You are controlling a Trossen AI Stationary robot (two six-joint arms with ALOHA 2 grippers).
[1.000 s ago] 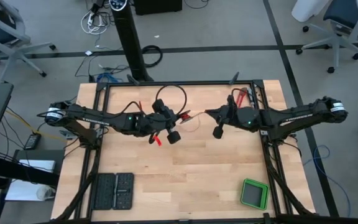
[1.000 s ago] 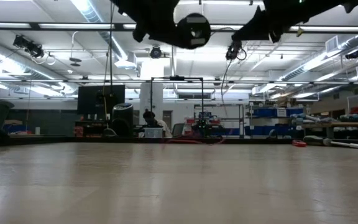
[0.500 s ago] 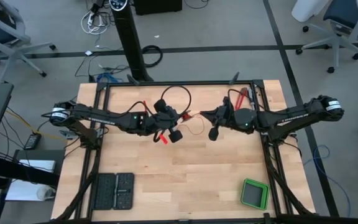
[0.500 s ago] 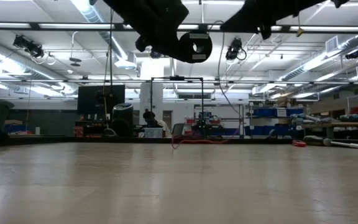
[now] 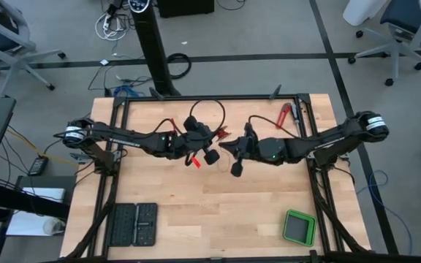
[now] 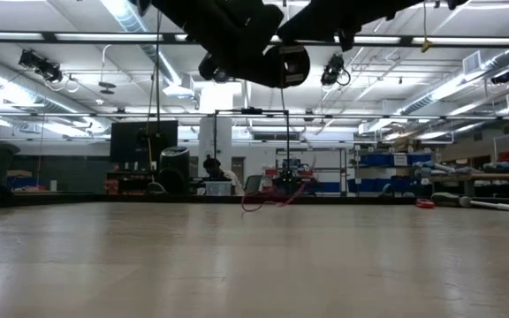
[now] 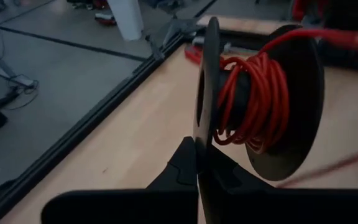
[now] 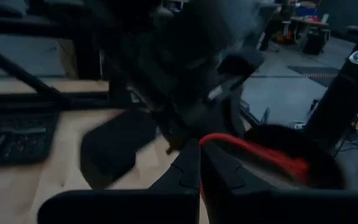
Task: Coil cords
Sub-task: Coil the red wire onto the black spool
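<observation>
The cord is a thin red wire, partly wound on the hub [image 7: 253, 99] of a black spool [image 7: 284, 93]. My left gripper [image 7: 197, 158] is shut on the spool and holds it above the table's far middle [image 5: 203, 146]. In the low view the spool's round flange [image 6: 285, 66] hangs high over the table. Close to the right of the spool, my right gripper [image 8: 199, 165] is shut on the red wire [image 8: 247, 149], also seen from above [image 5: 225, 146]. A slack stretch of wire [image 6: 272, 196] lies on the table's far part. My left gripper pinches the rim of the spool's nearer flange [image 7: 202, 134] between its two fingers, edge on. The fingers slant slightly downward from the table's left. The spool is lifted clear of the table, its axis lying across the fingers. My right gripper pinches the red wire [image 8: 211, 140] at its fingertips, coming nearly level from the table's right. From the fingers the wire arcs over to the spool. The blur hides how many strands it has.
A thicker black cable loop [image 5: 207, 113] rises from my left gripper's body; a red-handled tool [image 5: 285, 115] lies at the far right. A green box [image 5: 299, 227] sits near right, a black tray [image 5: 136, 223] near left. The table's frame rails [image 5: 115, 168] run along both sides.
My right gripper has gone toward the table's left, up close to the spool, staying shut. My left gripper has sunk a little and edged toward the right with the spool. The slack red wire on the table has bunched up more.
</observation>
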